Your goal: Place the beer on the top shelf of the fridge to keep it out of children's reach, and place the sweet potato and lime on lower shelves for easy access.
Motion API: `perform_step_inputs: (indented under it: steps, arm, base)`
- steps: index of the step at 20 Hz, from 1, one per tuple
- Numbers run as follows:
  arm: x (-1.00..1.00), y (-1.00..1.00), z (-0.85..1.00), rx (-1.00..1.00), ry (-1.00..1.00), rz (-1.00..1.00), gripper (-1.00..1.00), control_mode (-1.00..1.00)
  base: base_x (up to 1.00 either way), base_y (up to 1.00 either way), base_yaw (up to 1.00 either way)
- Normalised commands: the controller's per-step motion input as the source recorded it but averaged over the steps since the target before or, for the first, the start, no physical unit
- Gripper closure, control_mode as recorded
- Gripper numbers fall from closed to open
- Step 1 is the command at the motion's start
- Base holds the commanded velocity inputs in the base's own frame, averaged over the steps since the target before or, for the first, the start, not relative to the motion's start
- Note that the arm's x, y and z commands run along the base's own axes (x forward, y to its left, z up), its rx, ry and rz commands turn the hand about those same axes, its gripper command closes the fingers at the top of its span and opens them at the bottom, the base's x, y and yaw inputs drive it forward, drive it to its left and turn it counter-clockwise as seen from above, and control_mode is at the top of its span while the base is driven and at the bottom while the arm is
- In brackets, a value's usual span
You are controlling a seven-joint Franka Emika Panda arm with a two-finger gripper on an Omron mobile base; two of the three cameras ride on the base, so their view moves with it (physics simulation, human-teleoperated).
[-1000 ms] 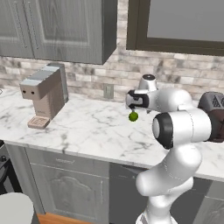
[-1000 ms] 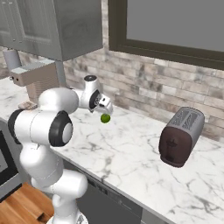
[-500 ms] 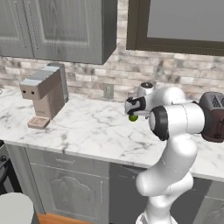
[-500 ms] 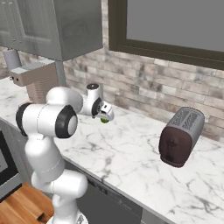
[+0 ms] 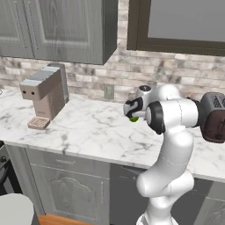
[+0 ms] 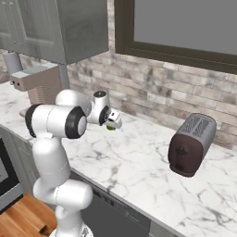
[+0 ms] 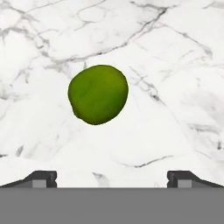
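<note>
The lime (image 7: 98,94), round and yellow-green, lies on the white marble counter (image 5: 83,129) near the brick back wall. My gripper (image 7: 112,177) hangs above and a little to one side of it, open, with a dark fingertip to each side and nothing between them. From the base, the lime (image 5: 134,118) peeks out just under the gripper (image 5: 132,110), partly hidden by the hand. From the other side, the lime (image 6: 110,127) sits just under the gripper (image 6: 114,122). The beer, the sweet potato and the fridge are out of view.
A beige coffee machine (image 5: 44,94) stands at the counter's left, and a dark brown toaster (image 5: 215,116) at its right. Grey wall cabinets (image 5: 57,28) and a dark-framed window (image 5: 184,22) hang above. Bare marble lies around the lime.
The hand has come down closer over the lime, and the arm's elbow has folded in front of it. The lime has stayed in place.
</note>
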Motion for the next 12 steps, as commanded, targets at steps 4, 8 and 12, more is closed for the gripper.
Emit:
perform_step_inputs:
  steps: [4, 8, 12]
  arm:
    - [0.32, 0.0, -0.14, 0.0, 0.0, -0.01, -1.0, -1.0]
    - [0.3, 0.0, -0.14, 0.0, 0.0, -0.01, -1.0, -1.0]
    - [0.28, 0.0, -0.14, 0.0, 0.0, -0.01, -1.0, -1.0]
  base:
    - [0.0, 0.0, 0.0]
    - [0.0, 0.0, 0.0]
    - [0.0, 0.0, 0.0]
